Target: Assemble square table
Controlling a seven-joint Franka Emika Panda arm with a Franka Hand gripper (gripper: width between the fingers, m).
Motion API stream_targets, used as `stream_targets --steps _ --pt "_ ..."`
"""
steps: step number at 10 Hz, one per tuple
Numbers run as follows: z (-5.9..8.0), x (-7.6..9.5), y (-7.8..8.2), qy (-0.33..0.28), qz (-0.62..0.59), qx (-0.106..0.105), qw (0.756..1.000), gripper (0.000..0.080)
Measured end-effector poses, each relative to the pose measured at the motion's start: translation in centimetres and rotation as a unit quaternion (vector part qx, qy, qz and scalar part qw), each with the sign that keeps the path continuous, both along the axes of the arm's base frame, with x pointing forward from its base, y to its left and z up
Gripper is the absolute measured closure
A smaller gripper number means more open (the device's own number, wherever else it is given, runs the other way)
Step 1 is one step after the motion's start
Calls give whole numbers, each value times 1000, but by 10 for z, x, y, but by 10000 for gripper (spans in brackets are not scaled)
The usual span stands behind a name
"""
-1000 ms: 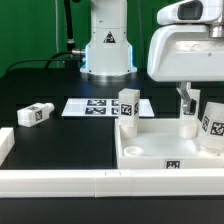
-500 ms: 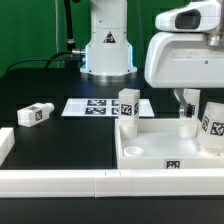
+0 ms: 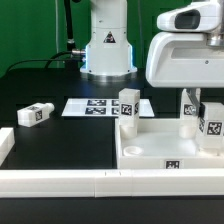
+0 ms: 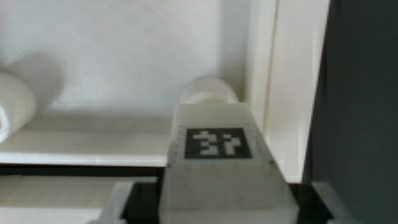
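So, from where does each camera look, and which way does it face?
Exterior view: off the arm, across the table, facing the robot base; base and gripper show.
Wrist view: on the wrist, looking along the held leg post into the square panel; only dim gripper edges show.
Shared: that leg post and panel.

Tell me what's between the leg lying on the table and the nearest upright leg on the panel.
The marker board lies flat there, nearer the upright leg than the lying leg; the exterior view shows it.

White sq panel [image 3: 150,145] lying flat, tagged leg post [image 3: 128,108] upright in far corner, loose leg [image 3: 35,114] on side, well apart
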State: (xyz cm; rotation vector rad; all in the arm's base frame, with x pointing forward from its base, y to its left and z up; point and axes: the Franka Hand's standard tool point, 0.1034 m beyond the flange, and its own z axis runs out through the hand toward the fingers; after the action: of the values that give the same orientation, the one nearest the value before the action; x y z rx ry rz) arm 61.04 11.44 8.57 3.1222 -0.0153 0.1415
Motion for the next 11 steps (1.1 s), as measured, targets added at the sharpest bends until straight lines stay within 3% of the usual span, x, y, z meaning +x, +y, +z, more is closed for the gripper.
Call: stream_targets --steps 3,5,8,11 --pt "0 0 -1 -4 -104 13 995 514" --pt "-1 1 -1 -16 -217 27 976 514" --pt "-1 1 -1 -21 -397 50 916 514" --pt "-2 3 -2 -34 -533 76 842 512"
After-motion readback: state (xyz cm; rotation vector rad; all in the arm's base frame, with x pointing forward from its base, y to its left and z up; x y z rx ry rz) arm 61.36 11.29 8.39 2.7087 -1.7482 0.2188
